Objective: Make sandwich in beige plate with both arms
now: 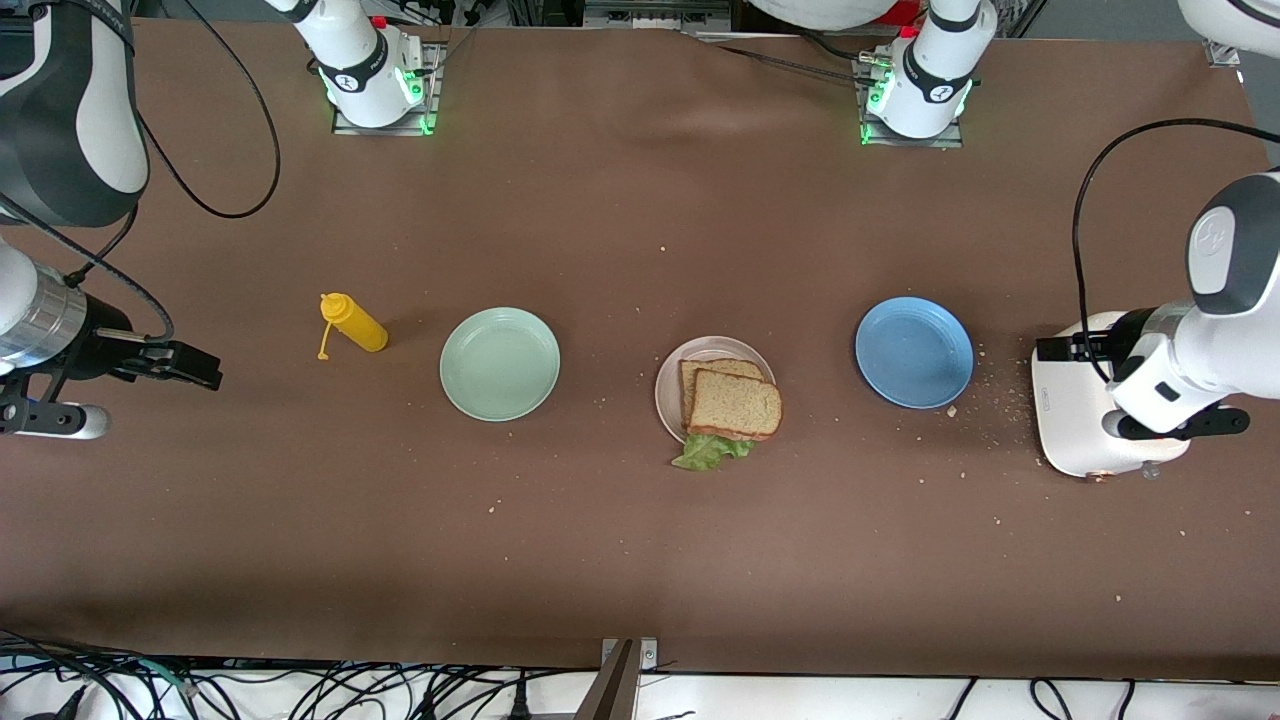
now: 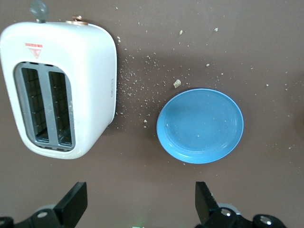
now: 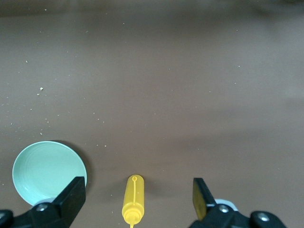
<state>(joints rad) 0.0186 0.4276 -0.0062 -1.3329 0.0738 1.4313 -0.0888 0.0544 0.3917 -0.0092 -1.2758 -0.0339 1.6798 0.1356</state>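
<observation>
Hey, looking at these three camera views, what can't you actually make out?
- Sandwich filling: in the front view the top toast slice covers it; only a lettuce edge sticks out past the beige plate.
- Toaster: in the front view the left arm hides much of it.
- Mustard bottle: the right wrist view's edge cuts it off.
- Toaster's red label: too small to read in the left wrist view.

The brown table (image 1: 640, 560) fills the frame. Across its middle lie a yellow bottle (image 1: 353, 323), a mint-green plate (image 1: 500, 363), the beige plate (image 1: 669, 385), a blue plate (image 1: 914, 352) and a white toaster (image 1: 1075, 420). Crumbs (image 1: 1000, 395) are scattered at centre right.
</observation>
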